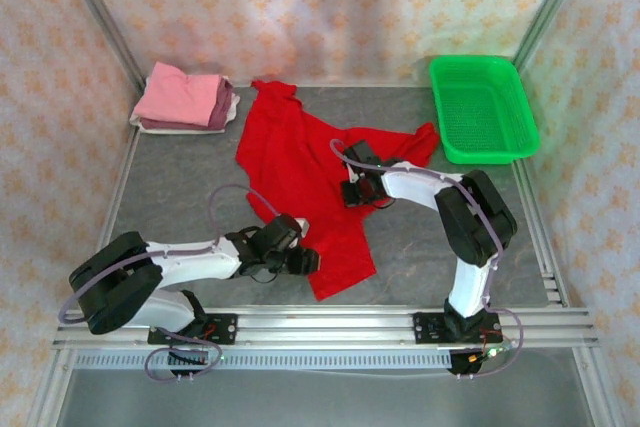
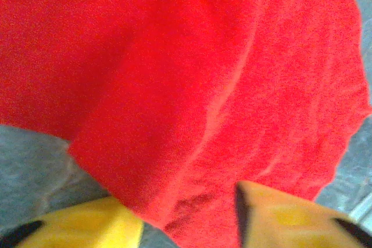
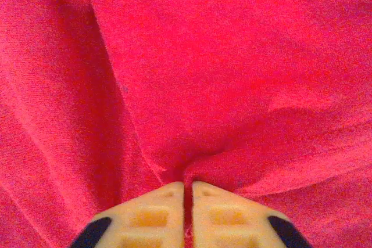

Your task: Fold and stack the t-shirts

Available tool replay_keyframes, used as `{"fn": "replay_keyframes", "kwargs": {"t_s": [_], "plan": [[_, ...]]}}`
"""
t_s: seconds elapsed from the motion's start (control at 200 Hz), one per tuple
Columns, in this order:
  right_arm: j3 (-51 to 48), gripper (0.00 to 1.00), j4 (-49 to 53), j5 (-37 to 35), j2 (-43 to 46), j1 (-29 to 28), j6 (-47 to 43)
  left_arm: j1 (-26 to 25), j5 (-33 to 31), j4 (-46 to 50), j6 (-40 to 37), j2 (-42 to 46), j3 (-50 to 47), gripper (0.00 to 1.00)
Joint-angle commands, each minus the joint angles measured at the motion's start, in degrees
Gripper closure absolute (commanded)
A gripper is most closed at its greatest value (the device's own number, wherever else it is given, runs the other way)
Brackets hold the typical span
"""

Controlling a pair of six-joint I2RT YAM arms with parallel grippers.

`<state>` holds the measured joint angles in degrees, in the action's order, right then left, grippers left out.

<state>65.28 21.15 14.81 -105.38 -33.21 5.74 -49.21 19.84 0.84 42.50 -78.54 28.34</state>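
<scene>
Red t-shirt [image 1: 300,177]: lies rumpled on the counter [image 1: 170,197], running from far centre to the near edge. The folded t-shirts [image 1: 185,99] sit stacked at far left. Cloth is judged light, limp and not fragile; it will sag and bunch unless taken at two points along a hem or the shoulders. Right hand [image 3: 187,193]: closed, pinching a ridge of the red cloth. Left hand [image 2: 186,216]: fingers apart astride the near hem, nothing clamped

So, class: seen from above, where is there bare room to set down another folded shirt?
Bare table lies on the left, between the folded stack and the left arm, and near right, between the red t-shirt and the right arm. Crowded centre: left claw and right claw on the shirt.
</scene>
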Motion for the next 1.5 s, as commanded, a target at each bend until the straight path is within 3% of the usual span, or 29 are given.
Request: {"fn": "replay_keyframes", "kwargs": {"t_s": [0.0,0.085,0.24,0.4,0.636,0.816,0.976,1.001,1.036,1.061,1.141,1.191,1.231,1.316,1.431,1.496], "plan": [[2.62,0.99,0.32,-2.35,0.97,-0.01,1.53,-0.73,-1.9,-4.21,0.29,-3.66,-0.57,0.68],[3.4,1.0,1.88,-3.57,2.79,-0.01,2.13,-0.65,-3.36,-3.85,0.15,-4.43,-0.66,0.72],[5.33,1.0,3.55,-6.28,6.14,0.6,3.45,-0.37,-3.85,-2.85,-0.85,-5.73,0.29,1.0],[8.4,1.0,5.35,-4.79,8.16,3.16,5.36,1.76,-6.79,1.04,-1.66,-1.93,-0.25,1.0],[12.68,1.0,5.71,-6.33,12.39,8.87,5.91,7.73,-16.05,15.39,-2.55,18.36,-3.81,1.0],[27.67,1.0,5.22,-12.52,3.4,14.9,3.02,11.16,-20.41,23.93,-2.0,32.34,-7.49,1.0],[51.57,1.0,9.0,-19.04,-16.29,18.38,2.09,12.72,-22.88,25.15,0.19,40.31,-10.94,1.0],[56.49,0.93,10.51,-20.46,-19.73,18.92,2.48,12.86,-23.41,25.43,0.42,41.27,-11.17,1.0],[65.05,0.7,14.33,-21.63,-26.02,19.9,3.41,12.89,-24.39,26.26,0.93,42.52,-11.37,1.0],[72.32,0.61,18.29,-21.27,-30.53,20.71,4.47,12.97,-25.05,26.87,1.36,43.31,-11.5,1.0],[96.23,0.42,30.73,-19.88,-43.2,22.05,6.19,13.08,-25.37,27.14,1.74,45.62,-12.03,1.0],[101.08,0.38,33.91,-19.52,-44.86,21.84,5.55,13.24,-25.65,27.24,1.97,46.35,-12.23,1.0],[99.38,0.37,34.74,-18.77,-42.97,21.54,5.17,13.33,-25.5,27.02,1.8,46.5,-12.34,1.0],[85.13,0.36,33.45,-16.55,-32.5,19.65,3.67,13.35,-25.64,26.41,2.06,45.54,-12.34,1.0],[48.4,0.35,15.92,-14.38,-9.09,16.45,2.87,13.53,-25.75,26.32,1.9,42.34,-11.19,1.0],[28.77,0.28,4.92,-13.15,4.06,15.64,4.94,13.74,-26.28,27.28,1.87,40.56,-10.27,1.0]]}}
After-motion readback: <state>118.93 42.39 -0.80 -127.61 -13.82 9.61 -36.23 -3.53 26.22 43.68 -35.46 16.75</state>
